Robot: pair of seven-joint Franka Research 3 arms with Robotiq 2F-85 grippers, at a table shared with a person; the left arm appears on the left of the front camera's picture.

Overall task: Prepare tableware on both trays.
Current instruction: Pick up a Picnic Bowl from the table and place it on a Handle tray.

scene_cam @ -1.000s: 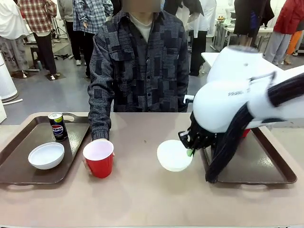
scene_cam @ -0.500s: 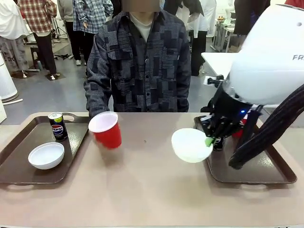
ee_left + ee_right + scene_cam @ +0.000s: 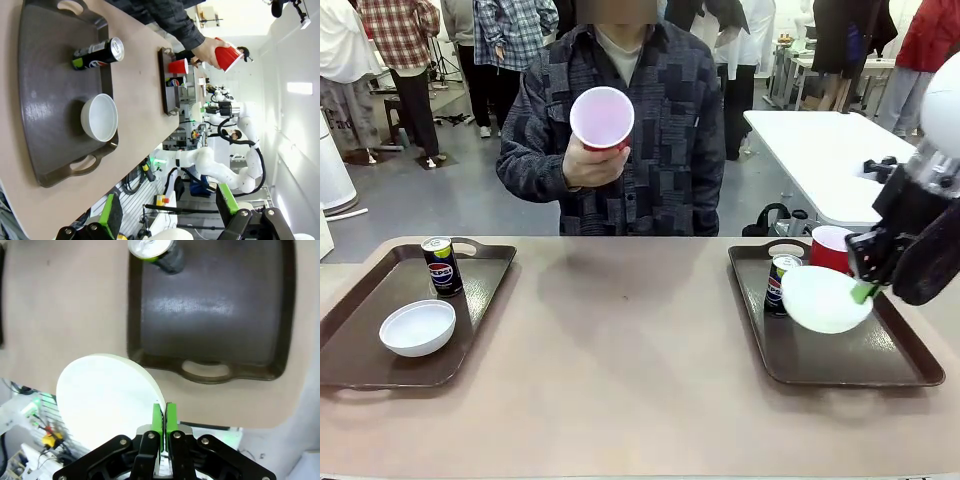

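A robotics lab or demo hall, busy and open. Beige worktop (image 3: 620,380) in the foreground, grey floor (image 3: 440,200) behind it, with onlookers (image 3: 400,60) standing in groups. More white tables (image 3: 820,140) farther back. Seen from the left wrist: a bright white-walled room with other white robot arms (image 3: 220,170) on stands, cables (image 3: 135,180) trailing beneath the worktop edge, and a ceiling light panel (image 3: 300,88). Racks of electronics with green lights (image 3: 35,410) visible past the worktop in the right wrist view.
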